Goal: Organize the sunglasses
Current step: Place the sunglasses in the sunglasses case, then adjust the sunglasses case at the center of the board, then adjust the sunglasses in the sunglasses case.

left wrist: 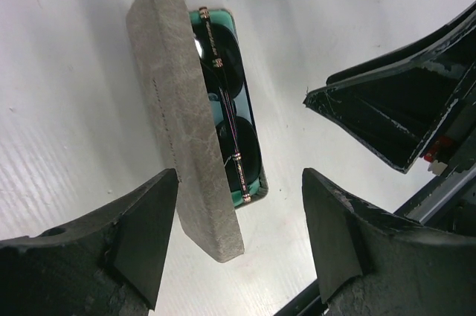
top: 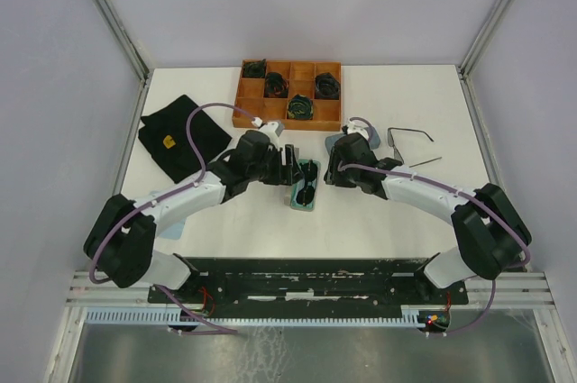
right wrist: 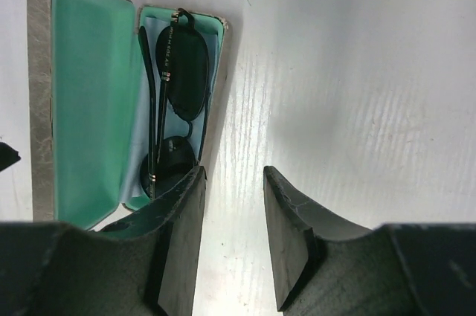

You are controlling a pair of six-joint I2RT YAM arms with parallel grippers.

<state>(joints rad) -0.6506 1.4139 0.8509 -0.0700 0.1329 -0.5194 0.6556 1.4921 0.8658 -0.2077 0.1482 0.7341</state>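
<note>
Divided wooden tray (top: pixel 330 113), black cloth (top: pixel 180 135)

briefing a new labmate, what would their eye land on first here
The open case at mid-table, its bright green lining cradling folded dark sunglasses. The left gripper and right gripper both hover over it with jaws open. Beyond them a wooden tray holds dark coiled bundles, and a second pair of glasses lies at the right.

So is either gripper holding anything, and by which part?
Nothing is held: left gripper and right gripper both stand open by the case, sunglasses lying inside.
</note>
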